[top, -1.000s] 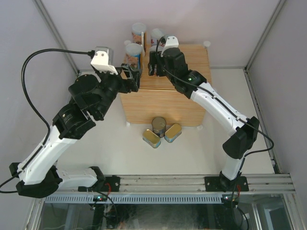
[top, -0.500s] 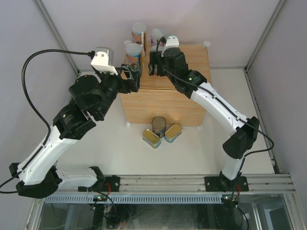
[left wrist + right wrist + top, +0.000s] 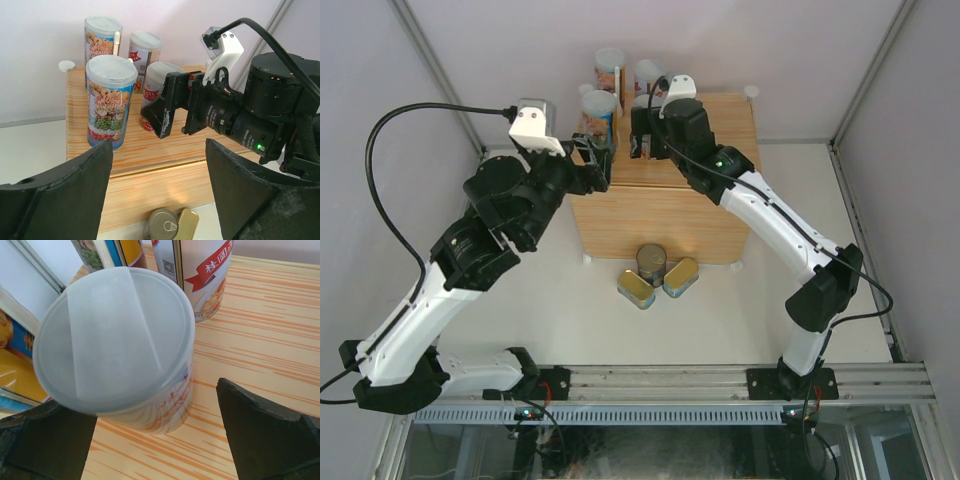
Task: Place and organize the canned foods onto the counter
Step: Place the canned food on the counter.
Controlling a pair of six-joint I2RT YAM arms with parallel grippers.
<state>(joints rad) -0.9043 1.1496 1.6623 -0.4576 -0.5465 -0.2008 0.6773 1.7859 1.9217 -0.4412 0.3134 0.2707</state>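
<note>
Four tall white-lidded cans stand at the back left of the wood-grain counter (image 3: 660, 215): two at the rear (image 3: 609, 68) (image 3: 649, 75), one in front (image 3: 599, 108), and one (image 3: 640, 101) beside it. My right gripper (image 3: 639, 138) is open, with its fingers either side of that last can (image 3: 115, 355); the right finger (image 3: 265, 435) is clear of it. My left gripper (image 3: 597, 160) is open and empty over the counter's left front edge. The dark can (image 3: 651, 265) and two gold tins (image 3: 636, 290) (image 3: 681, 277) lie on the table in front of the counter.
In the left wrist view the front can (image 3: 111, 100) stands by the counter's left edge, with the right gripper's body (image 3: 235, 120) to its right. White walls close in behind and on both sides. A white connector (image 3: 751, 92) marks the counter's back right corner.
The right wrist has shifted slightly to the right. The left arm and the cans have not visibly moved.
</note>
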